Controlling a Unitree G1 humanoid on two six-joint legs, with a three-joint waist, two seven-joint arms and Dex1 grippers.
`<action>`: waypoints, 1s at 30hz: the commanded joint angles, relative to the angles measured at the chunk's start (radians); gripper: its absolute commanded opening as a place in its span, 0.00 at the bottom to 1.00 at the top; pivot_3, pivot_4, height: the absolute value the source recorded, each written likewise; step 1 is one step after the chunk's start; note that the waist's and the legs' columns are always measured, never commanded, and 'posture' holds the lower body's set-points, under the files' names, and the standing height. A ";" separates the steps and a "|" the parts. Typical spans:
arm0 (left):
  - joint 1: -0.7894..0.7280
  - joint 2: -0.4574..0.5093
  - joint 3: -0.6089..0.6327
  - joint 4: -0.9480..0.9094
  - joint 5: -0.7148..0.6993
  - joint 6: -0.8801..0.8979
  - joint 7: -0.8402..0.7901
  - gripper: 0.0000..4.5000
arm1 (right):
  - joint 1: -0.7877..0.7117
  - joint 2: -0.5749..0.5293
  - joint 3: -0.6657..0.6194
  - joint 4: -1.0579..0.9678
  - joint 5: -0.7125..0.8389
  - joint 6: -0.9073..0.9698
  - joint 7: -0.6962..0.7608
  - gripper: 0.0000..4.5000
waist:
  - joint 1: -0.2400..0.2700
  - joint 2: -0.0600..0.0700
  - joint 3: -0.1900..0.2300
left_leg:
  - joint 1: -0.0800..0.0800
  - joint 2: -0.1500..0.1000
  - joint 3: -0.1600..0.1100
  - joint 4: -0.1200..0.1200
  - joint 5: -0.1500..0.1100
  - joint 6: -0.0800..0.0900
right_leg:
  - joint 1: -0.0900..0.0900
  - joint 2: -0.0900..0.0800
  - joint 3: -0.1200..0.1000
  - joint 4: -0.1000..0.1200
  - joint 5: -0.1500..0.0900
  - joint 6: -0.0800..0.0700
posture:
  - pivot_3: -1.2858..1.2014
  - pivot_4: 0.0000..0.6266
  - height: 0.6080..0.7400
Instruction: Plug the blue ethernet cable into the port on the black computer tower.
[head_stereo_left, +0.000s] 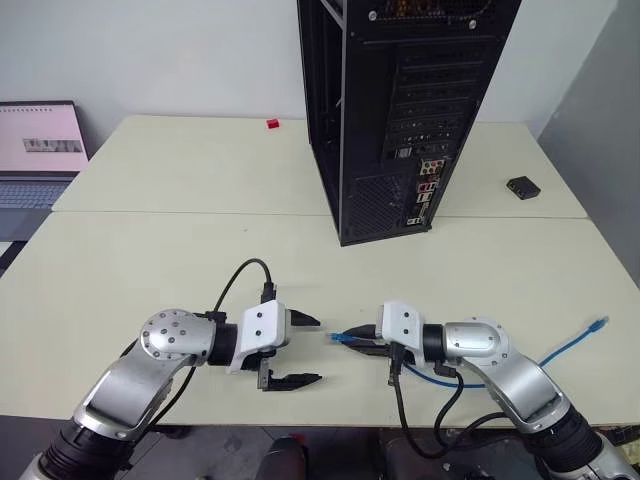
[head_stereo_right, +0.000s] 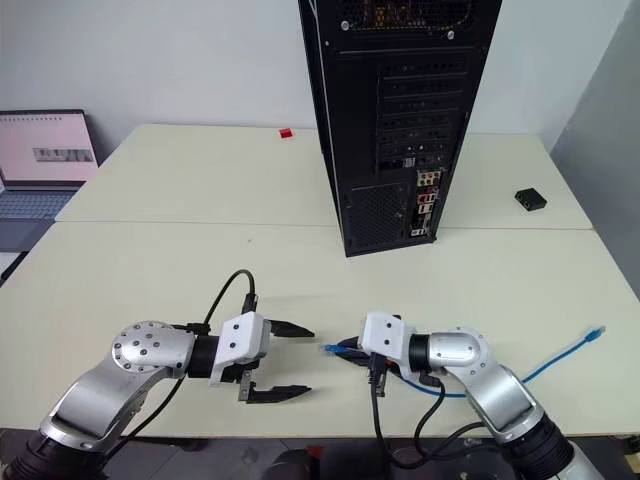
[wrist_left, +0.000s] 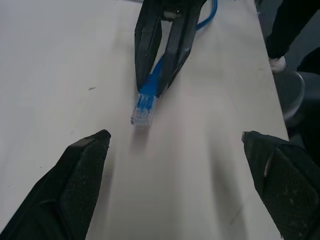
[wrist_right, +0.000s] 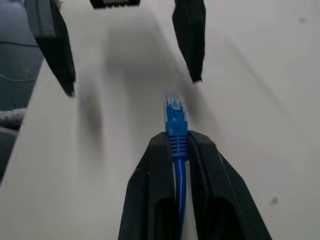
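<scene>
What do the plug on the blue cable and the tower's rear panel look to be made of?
Plug on the blue ethernet cable: likely clear hard plastic, see-through at the tip, under a blue, probably rubbery boot. Black computer tower rear: apparently black-painted sheet metal, judging by perforated vents and slotted covers.

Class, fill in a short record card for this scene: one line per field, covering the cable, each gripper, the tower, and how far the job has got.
cable: blue cable lies on the table, far plug by the right edge
near plug: the plug juts past the jaws, pointing at the left gripper
right gripper: right gripper shut on the cable just behind the plug
left gripper: left gripper open, holding nothing, facing the plug
tower: tower upright at the back, rear panel facing the robot
port: in the rear connector cluster
progress: not plugged in
</scene>
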 joint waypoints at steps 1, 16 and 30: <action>-0.026 -0.028 -0.013 0.045 0.014 -0.049 0.000 1.00 | -0.018 0.008 0.014 -0.068 0.009 0.028 0.007 0.03 | 0.000 0.000 0.000 | 0.000 0.000 0.000 0.000 0.000 0.000 | 0.000 0.000 0.000 0.000 0.000 0.000 | 0.52 0.24 1.00; -0.066 -0.068 -0.024 0.155 0.000 -0.122 -0.070 0.44 | -0.027 0.003 0.037 -0.053 -0.017 0.023 0.007 0.03 | 0.000 0.000 0.000 | 0.000 0.000 0.000 0.000 0.000 0.000 | 0.000 0.000 0.000 0.000 0.000 0.000 | 0.52 0.24 1.00; -0.055 -0.074 -0.031 0.147 0.000 -0.118 -0.073 0.00 | -0.040 0.008 0.041 -0.030 -0.031 0.010 0.014 0.03 | 0.000 0.000 0.000 | 0.000 0.000 -0.001 0.000 0.000 0.000 | 0.000 0.000 -0.001 0.000 0.000 0.000 | 0.52 0.24 1.00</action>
